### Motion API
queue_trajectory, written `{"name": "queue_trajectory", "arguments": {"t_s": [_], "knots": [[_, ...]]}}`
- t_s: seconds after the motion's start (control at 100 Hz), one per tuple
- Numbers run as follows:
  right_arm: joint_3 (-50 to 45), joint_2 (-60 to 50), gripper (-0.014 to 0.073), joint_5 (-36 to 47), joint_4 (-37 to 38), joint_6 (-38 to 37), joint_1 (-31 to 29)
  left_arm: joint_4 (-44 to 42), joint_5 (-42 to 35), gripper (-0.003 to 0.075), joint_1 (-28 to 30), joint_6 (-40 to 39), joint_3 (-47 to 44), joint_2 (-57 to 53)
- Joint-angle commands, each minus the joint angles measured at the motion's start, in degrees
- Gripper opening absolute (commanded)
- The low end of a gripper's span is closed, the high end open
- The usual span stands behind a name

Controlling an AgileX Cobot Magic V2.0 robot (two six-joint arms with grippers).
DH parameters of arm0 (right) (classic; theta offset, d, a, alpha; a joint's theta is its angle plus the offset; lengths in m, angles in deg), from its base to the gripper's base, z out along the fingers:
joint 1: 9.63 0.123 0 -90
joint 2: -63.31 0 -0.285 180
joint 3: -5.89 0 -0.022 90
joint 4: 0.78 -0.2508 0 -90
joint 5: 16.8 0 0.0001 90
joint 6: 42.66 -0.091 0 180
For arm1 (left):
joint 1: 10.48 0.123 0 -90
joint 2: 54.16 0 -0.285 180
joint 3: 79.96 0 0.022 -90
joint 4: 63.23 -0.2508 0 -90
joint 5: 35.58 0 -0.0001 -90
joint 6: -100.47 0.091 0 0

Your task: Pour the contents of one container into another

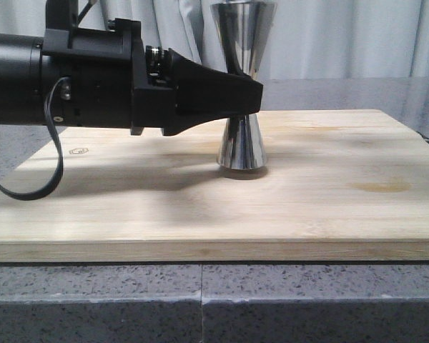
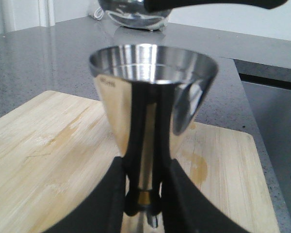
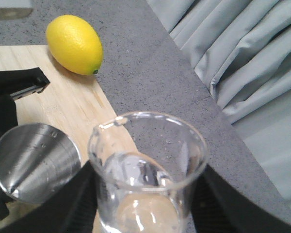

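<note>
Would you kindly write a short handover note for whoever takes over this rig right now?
Left gripper: shut on the jigger at its waist, holding it upright on the board.
Right gripper: shut on the beaker, held above and beside the jigger's open cup; some liquid shows in it.
Done: both vessels grasped and brought together.
Left: tip the beaker over the jigger and pour; the jigger's cup looks dry so far.
A lemon lies at the board's edge, out of the way.

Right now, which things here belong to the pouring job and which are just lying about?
Part of the job:
glass beaker, held in the right hand
steel jigger, gripped at its waist by the left hand

Just lying about:
lemon
wooden board, under the jigger
</note>
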Motion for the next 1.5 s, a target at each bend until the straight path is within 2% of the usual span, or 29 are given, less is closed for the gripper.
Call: {"name": "queue_trajectory", "arguments": {"t_s": [0.0, 1.49], "knots": [[2.1, -0.9, 0.0162, 3.7, 1.5, 1.1, 0.3, 2.3, -4.8, -0.0019, 0.0, -0.6, 1.5, -2.8], [2.1, -0.9, 0.0162, -1.4, 10.3, 2.2, 3.8, 2.1, -4.8, -0.0019, 0.0, -0.6, 1.5, -2.8]]}}
